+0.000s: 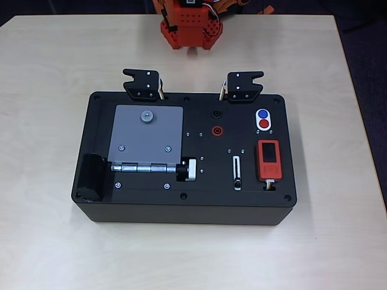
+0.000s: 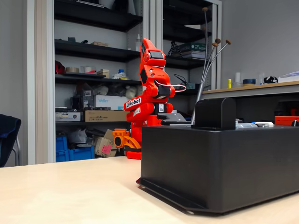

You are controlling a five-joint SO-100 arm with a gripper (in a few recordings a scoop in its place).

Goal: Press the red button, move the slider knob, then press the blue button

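Observation:
On the black box (image 1: 151,202), the red button (image 1: 264,124) and the blue button (image 1: 262,113) share a white oval at the upper right, blue on the far side. The slider knob (image 1: 237,182) is a black nub near the front end of its white-rimmed slot (image 1: 237,172). The orange arm (image 2: 150,93) stands folded upright behind the box, and its base (image 1: 190,27) sits at the table's far edge. The gripper is tucked into the folded arm, far from the box, and I cannot make out how its jaws stand.
The box also carries a red-orange block with a dark screen (image 1: 269,160), a red ring socket (image 1: 216,129), a silver ribbed knob (image 1: 190,170), a grey hinged plate (image 1: 147,134) and two black brackets (image 1: 143,83) (image 1: 243,86). Bare table (image 1: 48,72) surrounds the box.

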